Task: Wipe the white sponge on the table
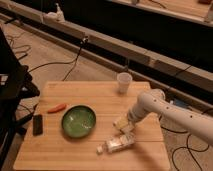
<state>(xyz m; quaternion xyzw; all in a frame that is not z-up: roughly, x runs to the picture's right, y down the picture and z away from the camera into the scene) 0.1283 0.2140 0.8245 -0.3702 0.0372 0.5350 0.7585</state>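
The white sponge lies flat on the wooden table, right of centre, just above a lying white bottle. My gripper hangs at the end of the white arm that reaches in from the right. It is down over the sponge's middle, touching or nearly touching it. Part of the sponge is hidden behind the gripper.
A green bowl sits left of the sponge. An orange carrot-like piece and a black flat object lie near the left edge. A white cup stands at the table's back edge. Cables run over the floor around the table.
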